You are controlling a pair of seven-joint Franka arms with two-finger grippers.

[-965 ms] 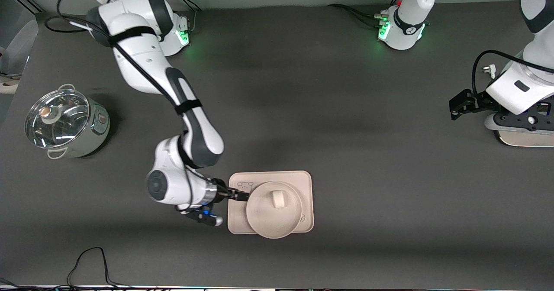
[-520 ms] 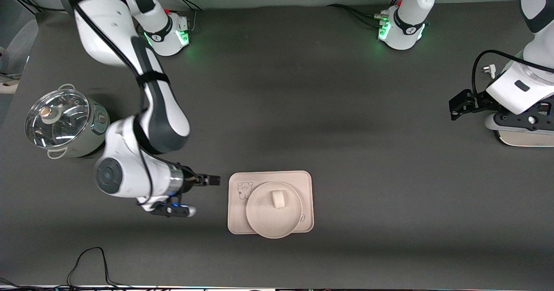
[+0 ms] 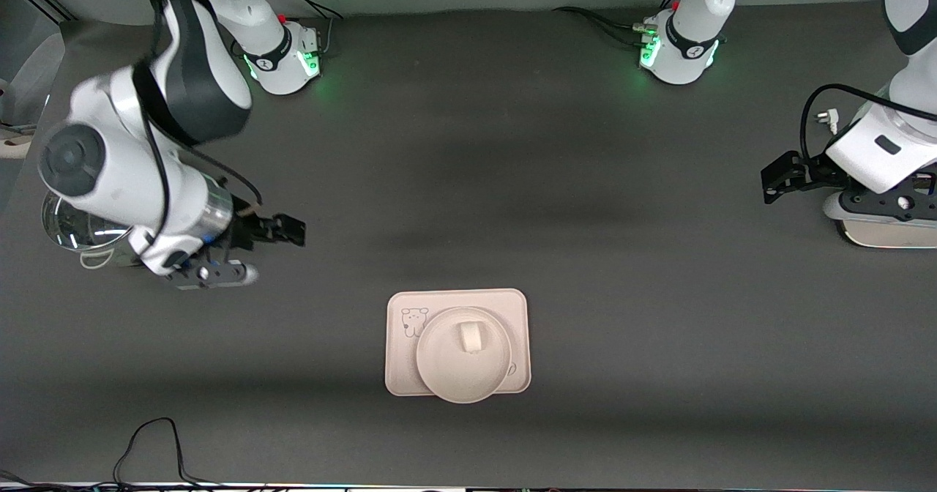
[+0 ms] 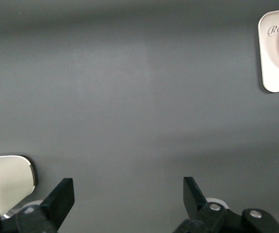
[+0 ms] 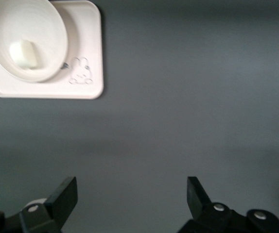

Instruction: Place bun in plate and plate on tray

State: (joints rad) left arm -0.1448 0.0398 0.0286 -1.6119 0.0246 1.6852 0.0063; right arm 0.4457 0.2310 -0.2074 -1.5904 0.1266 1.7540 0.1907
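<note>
The bun (image 3: 470,337) lies in the round plate (image 3: 463,375), which sits on the cream-pink tray (image 3: 512,309) near the front camera. The plate's rim slightly overhangs the tray's nearer edge. My right gripper (image 3: 287,230) is open and empty, in the air toward the right arm's end of the table, well clear of the tray. The right wrist view shows the bun (image 5: 23,53), plate (image 5: 44,26) and tray (image 5: 88,53) ahead of the open right gripper (image 5: 132,194). My left gripper (image 3: 774,177) waits open and empty at the left arm's end. The left wrist view shows the gripper (image 4: 128,194) over bare table and a corner of the tray (image 4: 275,73).
A steel pot with a glass lid (image 3: 73,230) stands at the right arm's end, partly hidden by the right arm. A white object (image 3: 886,236) lies under the left arm and shows in the left wrist view (image 4: 3,179). A black cable (image 3: 146,437) lies at the near edge.
My right gripper has drawn away from the plate's rim at the tray and risen toward the right arm's end, near the pot. Plate, bun, tray and left arm have stayed put.
</note>
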